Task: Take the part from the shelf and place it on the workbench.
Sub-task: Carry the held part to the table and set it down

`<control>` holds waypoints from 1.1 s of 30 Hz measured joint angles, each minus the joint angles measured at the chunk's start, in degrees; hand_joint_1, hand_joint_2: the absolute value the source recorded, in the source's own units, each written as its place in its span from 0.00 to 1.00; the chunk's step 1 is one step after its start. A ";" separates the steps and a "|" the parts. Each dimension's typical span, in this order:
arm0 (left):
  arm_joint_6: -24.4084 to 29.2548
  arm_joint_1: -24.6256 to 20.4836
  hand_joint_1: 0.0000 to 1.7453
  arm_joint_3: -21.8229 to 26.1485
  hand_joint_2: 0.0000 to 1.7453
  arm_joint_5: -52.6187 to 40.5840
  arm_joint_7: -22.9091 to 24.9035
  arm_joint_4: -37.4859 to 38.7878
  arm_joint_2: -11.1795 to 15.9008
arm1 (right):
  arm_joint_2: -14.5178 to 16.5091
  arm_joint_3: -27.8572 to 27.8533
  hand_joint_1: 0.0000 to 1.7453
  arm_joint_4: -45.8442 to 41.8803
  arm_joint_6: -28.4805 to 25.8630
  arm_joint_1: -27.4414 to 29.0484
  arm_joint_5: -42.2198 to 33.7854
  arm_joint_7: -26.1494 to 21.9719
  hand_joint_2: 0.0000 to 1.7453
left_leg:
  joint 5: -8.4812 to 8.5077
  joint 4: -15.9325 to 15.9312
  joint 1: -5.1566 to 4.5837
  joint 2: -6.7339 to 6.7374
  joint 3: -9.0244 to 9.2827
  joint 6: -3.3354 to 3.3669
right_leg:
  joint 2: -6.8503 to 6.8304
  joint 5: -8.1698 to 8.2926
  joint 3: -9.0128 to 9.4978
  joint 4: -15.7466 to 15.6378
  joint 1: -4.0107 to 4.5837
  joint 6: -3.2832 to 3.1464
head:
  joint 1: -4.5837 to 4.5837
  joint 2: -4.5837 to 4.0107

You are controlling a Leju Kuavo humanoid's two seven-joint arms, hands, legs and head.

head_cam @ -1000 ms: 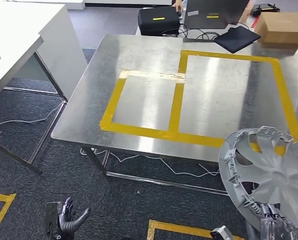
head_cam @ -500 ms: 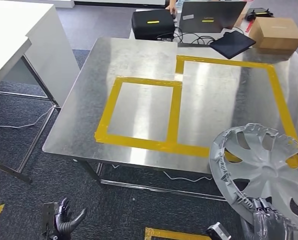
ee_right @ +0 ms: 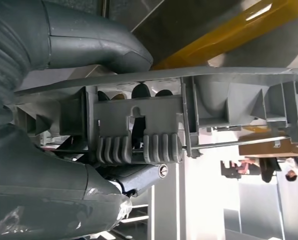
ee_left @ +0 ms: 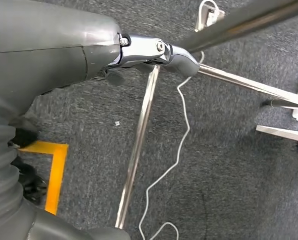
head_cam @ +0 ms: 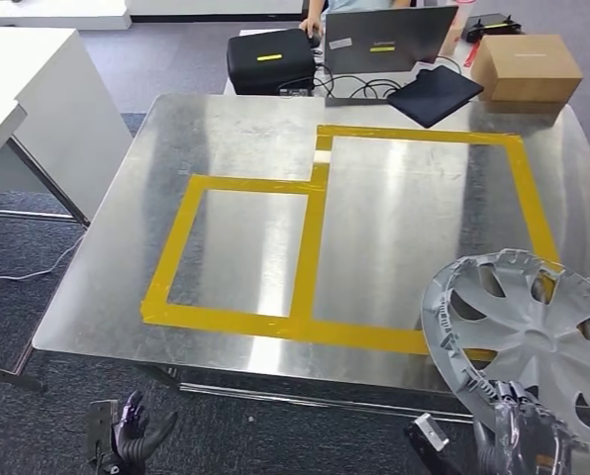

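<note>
Head view: hubcap point(head_cam: 535, 332) is gripped by its rim in the right hand point(head_cam: 518, 440), left hand point(head_cam: 132, 440) spread and empty; it should be laid flat inside the taped square point(head_cam: 531, 203) on the workbench point(head_cam: 128, 267).

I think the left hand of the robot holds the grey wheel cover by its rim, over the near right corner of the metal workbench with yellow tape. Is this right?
Not quite: the right hand holds the wheel cover by its rim, as the head view shows. The left hand hangs low with nothing in it. The rest is correct: the cover is over the near right corner of the taped workbench.
</note>
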 joint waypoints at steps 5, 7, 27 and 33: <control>0.00 0.10 0.00 0.00 1.00 -0.06 0.00 0.00 0.13 | -4.01 6.85 1.00 0.21 0.69 -2.01 -0.02 4.54 1.00 | 12.52 -13.44 -1.78 -0.13 0.96 3.05 | 0.63 -2.54 3.20 0.03 0.65 0.51 | -0.13 0.00; 0.00 0.12 0.00 0.02 1.00 -0.03 0.00 0.00 0.15 | -4.95 8.76 1.00 0.39 0.73 -2.42 -0.03 5.48 1.00 | 14.42 -15.42 -2.01 -0.28 1.29 2.94 | 0.76 -3.39 3.55 -0.07 0.99 0.96 | -0.02 0.00; -0.10 -0.79 0.00 0.28 1.00 -1.06 0.47 0.02 -0.16 | -7.08 8.67 1.00 4.31 2.66 -4.10 -7.45 -5.17 1.00 | 13.45 -15.65 -1.83 -0.60 3.14 3.17 | 0.03 -3.97 6.42 -2.98 1.29 1.39 | 0.07 0.00; -0.57 -1.42 0.00 0.18 1.00 -1.90 1.25 0.02 -0.18 | -8.48 -1.66 1.00 8.52 5.39 -4.38 -18.11 -19.72 1.00 | 13.46 -15.65 -1.80 -0.60 3.39 3.17 | 0.04 -3.97 6.66 -2.98 1.33 1.39 | 0.08 0.00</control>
